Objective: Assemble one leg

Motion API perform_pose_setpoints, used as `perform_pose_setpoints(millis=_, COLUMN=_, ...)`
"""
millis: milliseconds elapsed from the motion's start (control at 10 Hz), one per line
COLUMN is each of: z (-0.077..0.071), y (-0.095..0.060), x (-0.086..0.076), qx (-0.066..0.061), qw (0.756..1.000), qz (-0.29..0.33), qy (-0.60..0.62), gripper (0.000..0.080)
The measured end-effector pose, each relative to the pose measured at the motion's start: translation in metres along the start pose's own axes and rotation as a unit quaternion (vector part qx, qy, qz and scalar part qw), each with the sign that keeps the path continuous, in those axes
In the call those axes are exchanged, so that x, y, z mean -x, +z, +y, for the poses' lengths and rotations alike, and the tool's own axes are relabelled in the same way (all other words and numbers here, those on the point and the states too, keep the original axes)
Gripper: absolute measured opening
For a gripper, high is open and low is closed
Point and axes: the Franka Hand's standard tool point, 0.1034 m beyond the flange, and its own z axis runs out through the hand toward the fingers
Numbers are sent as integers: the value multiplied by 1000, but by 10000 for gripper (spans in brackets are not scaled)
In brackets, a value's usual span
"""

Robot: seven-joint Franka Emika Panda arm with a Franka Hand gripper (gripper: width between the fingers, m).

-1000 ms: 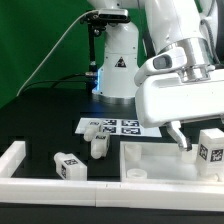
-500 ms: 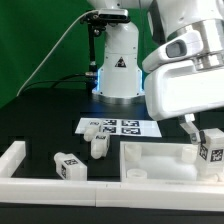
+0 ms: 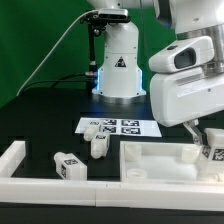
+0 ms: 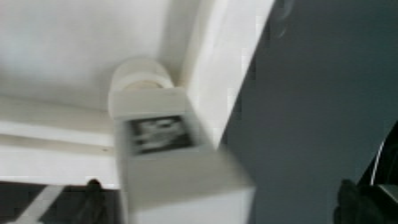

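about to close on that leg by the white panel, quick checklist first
1. Fingers open: ok, both stand off the leg.
2. Leg between fingers: ok, though it sits nearer one.
3. Leg upright: no, it leans to the right in the exterior view.
4. Fingers low enough on leg: cannot tell.
5. Other legs clear of gripper: ok, they lie off to the exterior view's left.
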Motion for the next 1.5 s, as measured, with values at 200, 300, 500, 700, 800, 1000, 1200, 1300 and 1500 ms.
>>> perform_pose_setpoints(millis=200, z=3, y=0, x=1, qx=3, qw=1000, qz=-1, qy=0, gripper=649)
perform_pose_setpoints(millis=300, z=12, y=-3, x=0, qx=14, qw=1000, qz=-3, qy=10, gripper=649)
perform_pose_setpoints(millis=500, z=21, y=-8, x=-3, qx=31, qw=998, qz=11, qy=45, gripper=649)
perform_pose_setpoints(millis=700, z=26, y=-5, x=0, qx=30, qw=998, qz=12, qy=53, gripper=649)
perform_pose_setpoints(millis=800, z=26, y=-5, x=0, qx=30, qw=998, qz=11, qy=53, gripper=649)
perform_pose_setpoints(millis=1000, z=26, y=-3, x=0, qx=28, qw=998, qz=5, qy=59, gripper=649)
perform_pose_setpoints(millis=1200, z=32, y=5, x=-7, qx=22, qw=997, qz=-6, qy=69, gripper=649)
perform_pose_setpoints(millis=1300, z=37, y=11, x=-4, qx=21, qw=997, qz=2, qy=78, gripper=649)
perform_pose_setpoints(millis=1500, z=36, y=11, x=-3, qx=21, qw=997, qz=2, qy=79, gripper=523)
